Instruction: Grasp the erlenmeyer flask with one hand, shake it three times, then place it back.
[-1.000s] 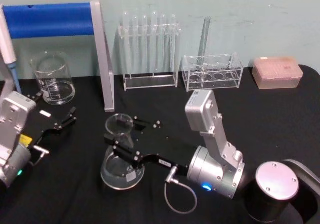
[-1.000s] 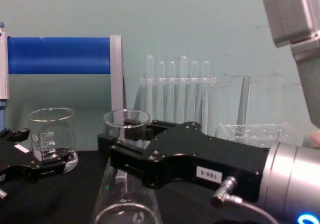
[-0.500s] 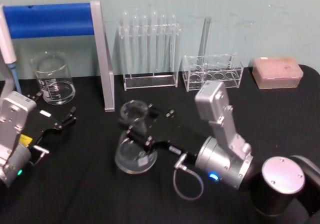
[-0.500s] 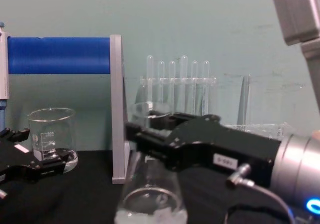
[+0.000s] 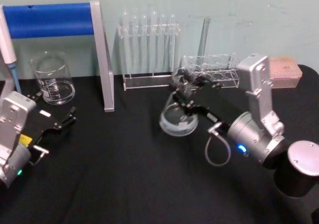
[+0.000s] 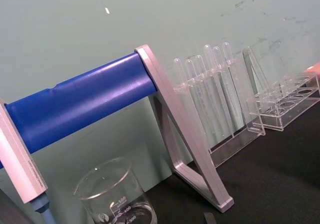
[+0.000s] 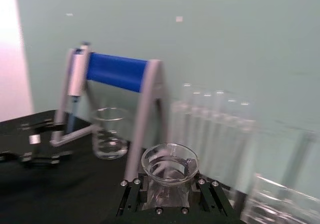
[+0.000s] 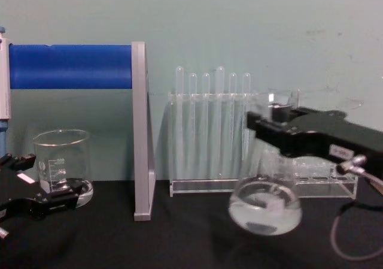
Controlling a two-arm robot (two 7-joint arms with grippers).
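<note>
Swung across from its earlier spot, the right pincer now holds the erlenmeyer flask by the neck. Its jaws are closed on the glass, and the wide base hangs tilted below the pincer, seemingly clear of the surface. I judge this to be mid-shake. The next swing calls for a firm grip and a path short of the test tube rack just beyond the pincer. The left pincer sits parked and spread open, well apart, by the beaker.

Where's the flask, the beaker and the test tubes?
erlenmeyer flask (image 5: 174,122): head view, its round base.
beaker (image 5: 51,77): head view, its glass wall.
test tubes (image 5: 153,44): head view, a middle tube.
</note>
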